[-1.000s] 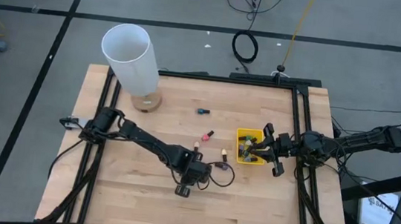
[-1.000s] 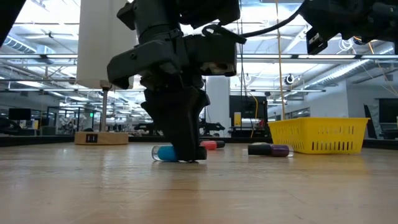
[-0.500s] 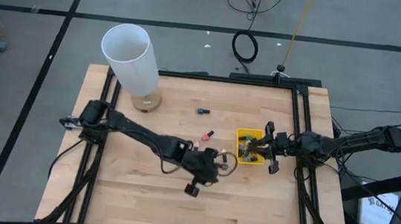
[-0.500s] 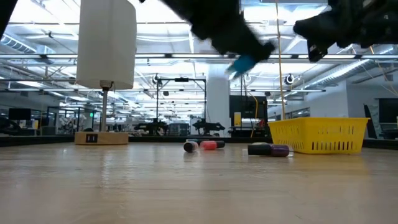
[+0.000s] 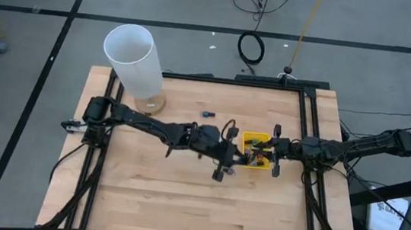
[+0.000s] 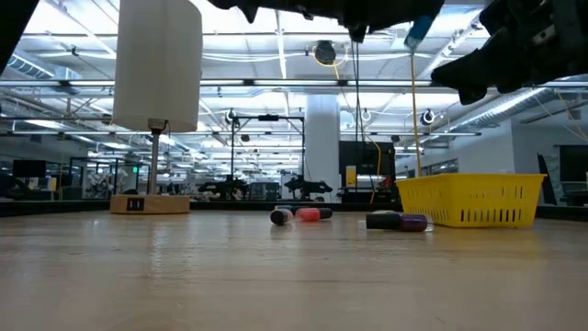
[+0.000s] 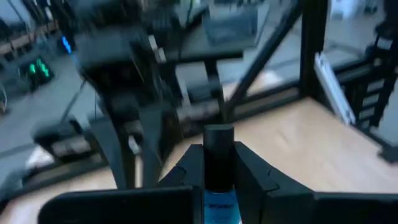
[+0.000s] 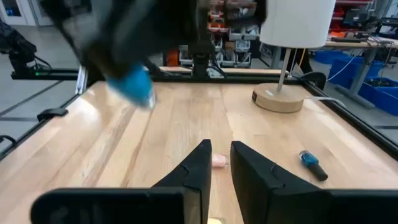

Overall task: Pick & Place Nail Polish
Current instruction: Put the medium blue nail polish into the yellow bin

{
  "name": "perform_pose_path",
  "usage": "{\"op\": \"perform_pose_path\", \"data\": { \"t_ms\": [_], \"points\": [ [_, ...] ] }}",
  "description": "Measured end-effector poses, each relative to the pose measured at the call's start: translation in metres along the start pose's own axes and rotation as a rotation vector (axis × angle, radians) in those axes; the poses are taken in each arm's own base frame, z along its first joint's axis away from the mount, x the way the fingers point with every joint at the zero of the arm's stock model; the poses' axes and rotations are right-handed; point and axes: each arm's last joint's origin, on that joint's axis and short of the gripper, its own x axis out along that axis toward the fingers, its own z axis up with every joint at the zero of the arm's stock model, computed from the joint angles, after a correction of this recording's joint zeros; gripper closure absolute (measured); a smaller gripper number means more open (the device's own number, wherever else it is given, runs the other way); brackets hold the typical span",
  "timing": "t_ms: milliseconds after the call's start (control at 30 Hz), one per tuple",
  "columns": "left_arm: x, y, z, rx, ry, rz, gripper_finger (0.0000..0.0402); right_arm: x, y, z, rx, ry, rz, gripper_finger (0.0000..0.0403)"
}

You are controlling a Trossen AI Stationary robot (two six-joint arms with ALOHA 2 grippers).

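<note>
My left gripper (image 5: 236, 158) hangs high above the table just left of the yellow bin (image 5: 250, 138) and is shut on a blue nail polish bottle (image 7: 217, 202) with a dark cap. The same bottle shows in the low view (image 6: 418, 28) and the right wrist view (image 8: 134, 85). My right gripper (image 8: 221, 163) waits over the bin's right side, its fingers a narrow gap apart with nothing between them. Loose on the table lie a teal bottle (image 5: 207, 114), a red one (image 6: 310, 214), a purple one (image 6: 401, 222) and a pink one (image 8: 219, 160). My left gripper pinches the bottle's dark cap between its two fingers. The fingers come nearly level from the table's left, and the bottle hangs down across them. Its blue body sticks out below the fingers. The bottle is lifted clear of the table.
The bin holds several bottles (image 5: 259, 156). A tall white cylinder on a round wooden base (image 5: 130, 56) stands at the far left corner. A dark frame rail (image 5: 306, 118) runs along the table's right side.
My left gripper has lifted the blue bottle off the table and carried it up and toward the table's right, to the bin. It has tipped from pointing down to nearly level, staying shut on the bottle.
</note>
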Motion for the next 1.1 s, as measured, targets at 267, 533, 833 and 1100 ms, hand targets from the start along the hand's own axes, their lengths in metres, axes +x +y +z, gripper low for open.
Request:
{"op": "perform_pose_path", "data": {
  "t_ms": [267,533,833,1100],
  "points": [
    [-0.003,0.028,0.002,0.001,-0.108,0.06,0.0364,-0.001,-0.006,-0.019,-0.016,0.069,-0.158,0.0353],
    [-0.001,0.044,-0.003,-0.042,-0.136,0.218,0.0364,-0.002,-0.01,-0.022,0.002,-0.051,-0.209,0.03],
    [0.0,0.057,-0.012,-0.075,-0.128,0.249,0.0364,0.003,-0.008,-0.007,-0.021,-0.227,-0.143,0.0156],
    [-0.001,0.058,-0.012,-0.075,-0.128,0.246,0.0364,0.014,-0.008,-0.002,-0.032,-0.225,-0.155,0.0149]
  ]
}}
